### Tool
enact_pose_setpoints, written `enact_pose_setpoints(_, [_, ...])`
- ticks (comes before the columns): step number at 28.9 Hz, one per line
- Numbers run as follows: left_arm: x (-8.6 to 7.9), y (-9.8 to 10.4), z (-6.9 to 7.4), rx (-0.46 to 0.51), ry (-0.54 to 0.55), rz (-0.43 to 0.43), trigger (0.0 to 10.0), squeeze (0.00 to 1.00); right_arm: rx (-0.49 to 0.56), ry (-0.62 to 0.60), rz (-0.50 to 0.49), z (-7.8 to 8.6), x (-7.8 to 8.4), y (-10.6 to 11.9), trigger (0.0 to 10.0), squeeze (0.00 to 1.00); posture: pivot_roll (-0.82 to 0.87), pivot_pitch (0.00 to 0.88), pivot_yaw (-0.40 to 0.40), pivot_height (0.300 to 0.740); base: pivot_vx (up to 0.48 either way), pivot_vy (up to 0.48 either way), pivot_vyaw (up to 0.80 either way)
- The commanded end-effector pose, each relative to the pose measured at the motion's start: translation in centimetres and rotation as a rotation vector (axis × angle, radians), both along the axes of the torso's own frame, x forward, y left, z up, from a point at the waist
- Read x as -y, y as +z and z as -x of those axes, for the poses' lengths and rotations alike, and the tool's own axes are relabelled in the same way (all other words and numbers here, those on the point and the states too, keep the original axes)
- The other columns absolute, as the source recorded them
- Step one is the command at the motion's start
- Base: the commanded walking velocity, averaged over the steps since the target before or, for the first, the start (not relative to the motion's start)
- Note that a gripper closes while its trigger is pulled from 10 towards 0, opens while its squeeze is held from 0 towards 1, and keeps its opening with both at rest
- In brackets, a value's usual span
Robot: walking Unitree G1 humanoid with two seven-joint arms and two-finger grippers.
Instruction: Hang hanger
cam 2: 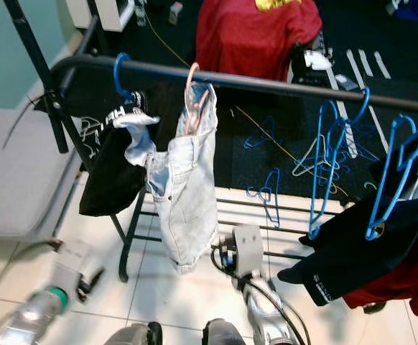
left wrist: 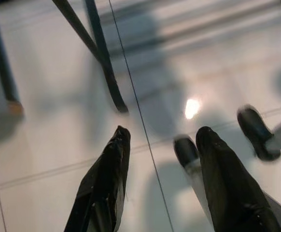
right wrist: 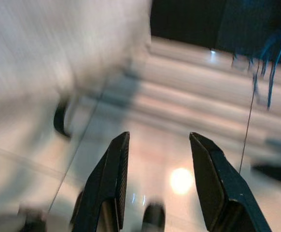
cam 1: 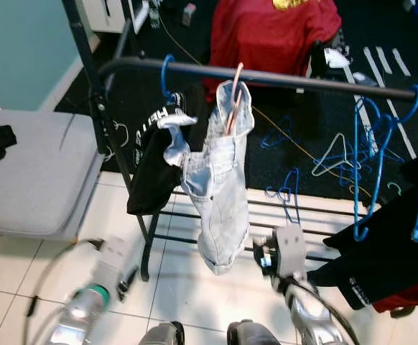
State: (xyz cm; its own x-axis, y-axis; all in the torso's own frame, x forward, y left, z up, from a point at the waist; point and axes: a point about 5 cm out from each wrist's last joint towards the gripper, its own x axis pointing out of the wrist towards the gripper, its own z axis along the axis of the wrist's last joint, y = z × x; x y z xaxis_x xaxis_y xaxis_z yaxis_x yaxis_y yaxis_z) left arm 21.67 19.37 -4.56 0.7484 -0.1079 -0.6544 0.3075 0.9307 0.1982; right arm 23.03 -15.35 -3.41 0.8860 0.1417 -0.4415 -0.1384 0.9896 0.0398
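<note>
The left gripper hangs spread and empty over the floor tiles, the pink hanger carrying light, floppy denim shorts sits hooked on the rail, best held by its stiff neck, and the right gripper is likewise spread, empty.

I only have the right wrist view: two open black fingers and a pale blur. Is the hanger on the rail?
Observer: Yes. The pink hanger hooks over the black rail, carrying pale denim shorts.
Operator: Is the pale blur those shorts?
Observer: Probably. In the head views the right gripper sits low beside their hem, apart from them.
Operator: And the other arm?
Observer: The left gripper is open over the floor tiles, holding nothing.
</note>
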Motion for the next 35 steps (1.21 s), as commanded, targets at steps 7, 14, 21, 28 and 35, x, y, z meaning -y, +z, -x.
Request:
enact_pose_setpoints(7, [-0.4, -0.7, 0.2, 0.016, 0.086, -0.057, 10.0, 0.00, -0.049, -0.080, 0.013, 1.0, 1.0, -1.1, 10.0, 0.00, -0.07, 0.064, 0.038, 0.740, 0.000, 0.000, 0.00])
enact_pose_setpoints(14, [-0.6, 0.9, -1.5, 0.148, 0.167, -0.008, 10.0, 0.00, 0.077, -0.022, 0.018, -0.3, 0.1, 0.5, 10.0, 0.00, -0.07, 0.060, 0.039, 0.740, 0.000, 0.000, 0.00])
enact_pose_setpoints(21, [-1.0, 0.8, -1.4, 0.184, 0.240, -0.018, 10.0, 0.00, 0.062, 0.010, 0.009, 0.0, -0.5, 0.0, 10.0, 0.00, -0.05, 0.042, 0.022, 0.740, 0.000, 0.000, 0.00])
enact_pose_setpoints(28, [-0.7, 0.5, -1.0, 0.190, 0.228, -0.041, 10.0, 0.00, 0.057, 0.027, 0.019, -0.3, -0.6, 0.0, 10.0, 0.00, -0.04, 0.045, -0.005, 0.740, 0.000, 0.000, 0.00])
enact_pose_setpoints(35, [-0.3, 0.5, -1.1, 0.205, 0.222, -0.033, 10.0, 0.00, 0.059, 0.022, 0.026, -0.3, -0.3, 0.0, 10.0, 0.00, -0.05, 0.059, -0.003, 0.740, -0.157, 0.000, 0.00])
